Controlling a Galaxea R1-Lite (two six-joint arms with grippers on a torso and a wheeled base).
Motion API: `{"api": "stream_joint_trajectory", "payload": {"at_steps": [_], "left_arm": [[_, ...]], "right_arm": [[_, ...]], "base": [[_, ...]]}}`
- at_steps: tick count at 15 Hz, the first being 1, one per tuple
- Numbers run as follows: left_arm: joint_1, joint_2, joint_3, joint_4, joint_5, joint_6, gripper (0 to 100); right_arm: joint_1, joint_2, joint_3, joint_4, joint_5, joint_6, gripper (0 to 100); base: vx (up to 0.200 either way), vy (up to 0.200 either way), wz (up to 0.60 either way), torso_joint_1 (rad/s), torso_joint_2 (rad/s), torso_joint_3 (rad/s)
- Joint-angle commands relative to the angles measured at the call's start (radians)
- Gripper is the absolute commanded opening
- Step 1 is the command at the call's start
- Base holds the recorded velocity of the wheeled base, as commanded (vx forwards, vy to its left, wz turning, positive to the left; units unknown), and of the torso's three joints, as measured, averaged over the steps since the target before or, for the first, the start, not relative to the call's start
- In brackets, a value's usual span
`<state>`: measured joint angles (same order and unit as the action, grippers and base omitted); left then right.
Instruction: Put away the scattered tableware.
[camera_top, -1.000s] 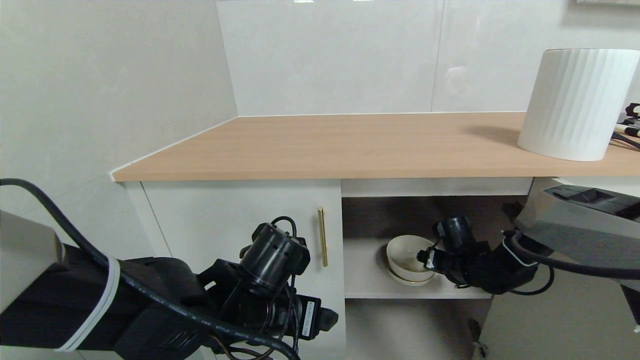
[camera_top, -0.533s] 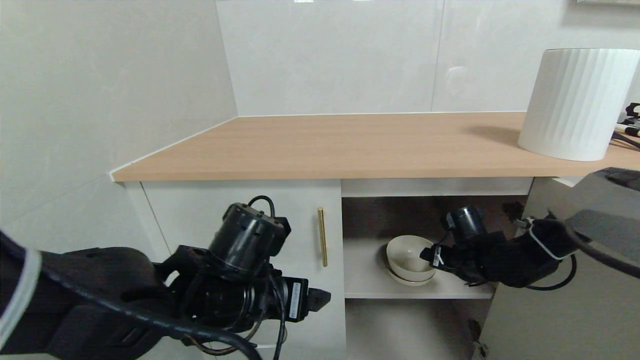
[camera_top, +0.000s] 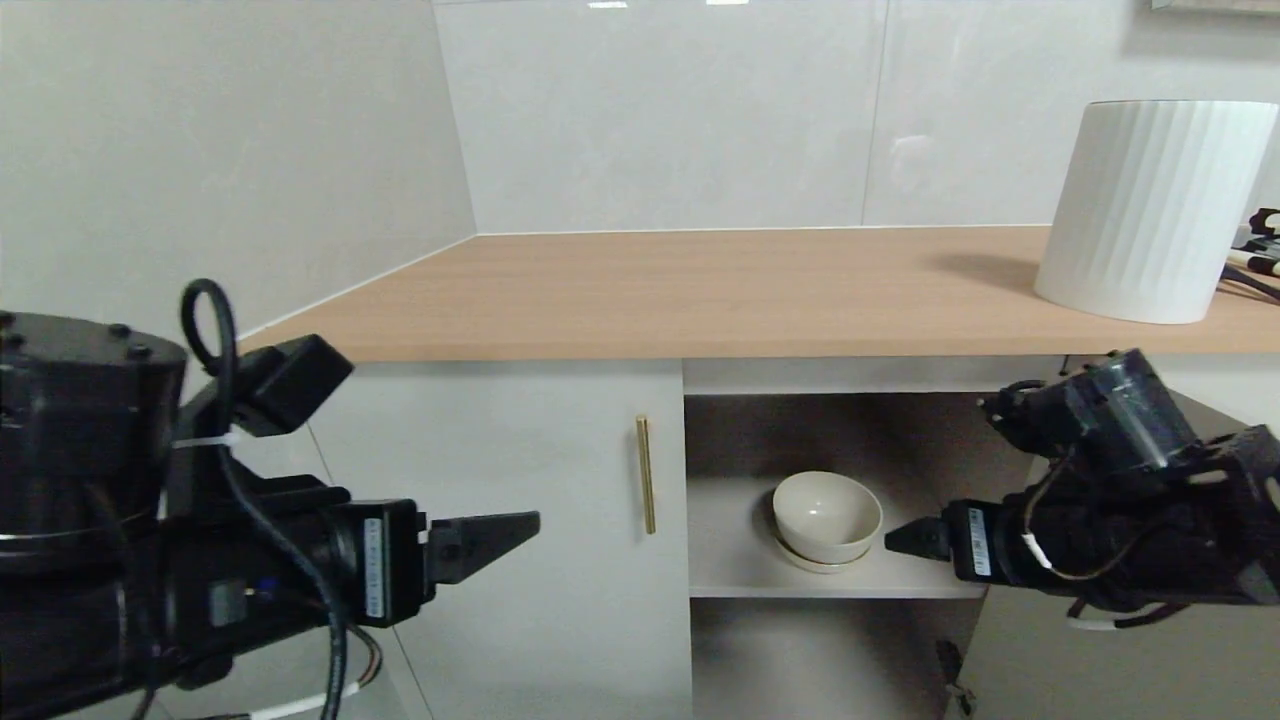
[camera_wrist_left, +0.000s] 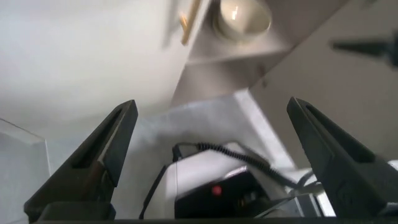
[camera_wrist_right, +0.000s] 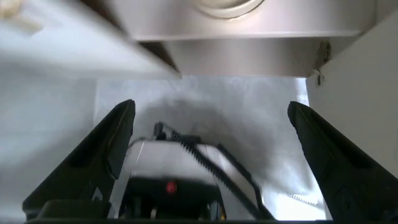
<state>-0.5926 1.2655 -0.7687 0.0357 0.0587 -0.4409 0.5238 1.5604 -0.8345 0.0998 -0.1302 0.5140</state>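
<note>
- we reckon the bowl (camera_top: 826, 515) sits on a plate (camera_top: 812, 564) near the front edge of the cabinet shelf (camera_top: 730, 560) because that's its put-away spot
- left end effector (camera_top: 515, 527) and right end effector (camera_top: 905, 538) both spread wide, holding nothing
- wood table (camera_top: 650, 290) above, white ribbed pot (camera_top: 1150, 210) by its right edge, tiled walls

Kitchen: tiled wall (camera_top: 660, 110), countertop (camera_top: 700, 290), cabinet (camera_top: 500, 440).

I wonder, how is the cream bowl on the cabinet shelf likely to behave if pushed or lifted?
The cream bowl looks glossy and rigid, so probably slippery and breakable. It sits on another dish, not the shelf itself, so a push may slide or rock it.
</note>
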Motion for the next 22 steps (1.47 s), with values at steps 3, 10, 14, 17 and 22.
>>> {"api": "stream_joint_trajectory", "payload": {"at_steps": [3,10,14,17,22], "left_arm": [[0.099,-0.146,0.057,-0.002,-0.050,0.001,100],[0.105,-0.124,0.060,-0.005,-0.129,0.001,100],[0.105,-0.133,0.062,-0.002,-0.131,0.001,100],[0.105,-0.132,0.063,-0.002,-0.131,0.001,100],[0.103,-0.126,0.071,-0.002,-0.132,0.001,100]], "right_arm": [[0.027,-0.261,0.057,0.109,0.015,0.001,100],[0.031,-0.264,0.090,0.115,0.009,-0.002,100],[0.058,-0.313,0.107,0.118,-0.029,-0.002,100],[0.059,-0.330,0.117,0.146,-0.029,-0.002,100],[0.059,-0.326,0.120,0.146,-0.028,-0.003,100]], "base": [[0.000,0.000,0.00,0.000,0.00,0.000],[0.000,0.000,0.00,0.000,0.00,0.000],[-0.200,0.000,0.00,0.007,0.00,0.002],[-0.200,0.000,0.00,-0.002,0.00,0.004],[-0.200,0.000,0.00,0.000,0.00,0.005]]}}
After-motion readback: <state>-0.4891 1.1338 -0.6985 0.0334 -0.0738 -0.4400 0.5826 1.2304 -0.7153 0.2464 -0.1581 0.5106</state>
